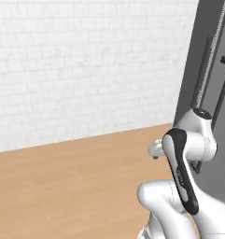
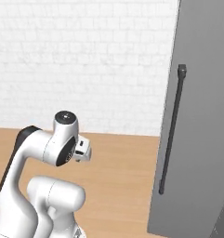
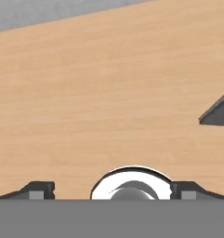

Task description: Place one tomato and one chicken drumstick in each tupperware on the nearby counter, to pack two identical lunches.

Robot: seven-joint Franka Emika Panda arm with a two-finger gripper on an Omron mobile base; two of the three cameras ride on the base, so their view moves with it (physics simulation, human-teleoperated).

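White brick wall point(image 1: 76, 65) backs a light wooden floor point(image 1: 62, 186), with a tall grey door point(image 2: 201, 116) and its dark bar handle point(image 2: 171, 130) standing at the right. Over bare wood the gripper point(image 3: 111, 189) points downward, jaws spread wide and grasping nothing. Neither the lunch containers nor any food can be located here.

Matt white brick wall point(image 1: 76, 65), smooth light wood-grain floor point(image 1: 62, 186), matt grey fridge door point(image 2: 201, 116), dark bar handle point(image 2: 171, 130)

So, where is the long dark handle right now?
The handle runs upright on the grey door at the right of the right base view, beside the white brick wall.
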